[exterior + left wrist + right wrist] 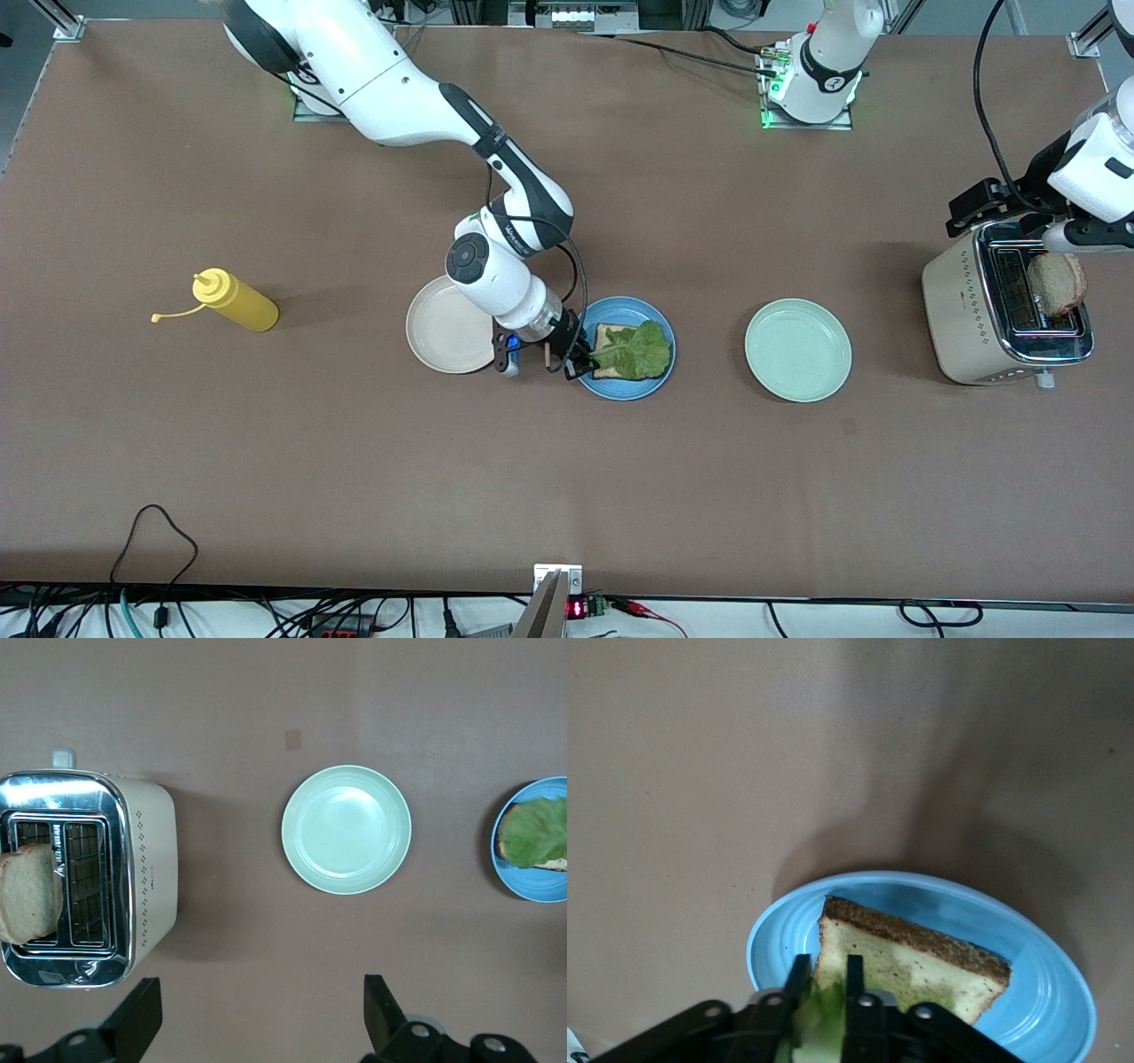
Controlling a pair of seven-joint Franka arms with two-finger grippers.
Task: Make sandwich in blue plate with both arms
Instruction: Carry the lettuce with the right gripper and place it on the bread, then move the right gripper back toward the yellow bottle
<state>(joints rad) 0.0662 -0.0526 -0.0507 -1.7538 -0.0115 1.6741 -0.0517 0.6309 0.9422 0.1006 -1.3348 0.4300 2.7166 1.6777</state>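
Observation:
The blue plate (663, 372) lies mid-table and holds one tan bread slice (605, 337) with a crinkled green lettuce leaf (640, 350) on top. My right gripper (576, 359) is low at the plate's rim and is opening to let go of the leaf's stem. In the right wrist view the leaf (827, 1010) sits between the two fingers (855, 979), over the bread slice (912, 957) and the blue plate (1045, 992). A second bread slice (1056, 283) stands in the toaster (970, 310). My left gripper (1076, 235) hangs open and empty above the toaster, fingers wide apart (260, 1019).
A cream-white plate (443, 341) lies beside the blue plate toward the right arm's end. A mint-green plate (797, 350) lies between the blue plate and the toaster. A yellow squeeze bottle (235, 301) lies toward the right arm's end.

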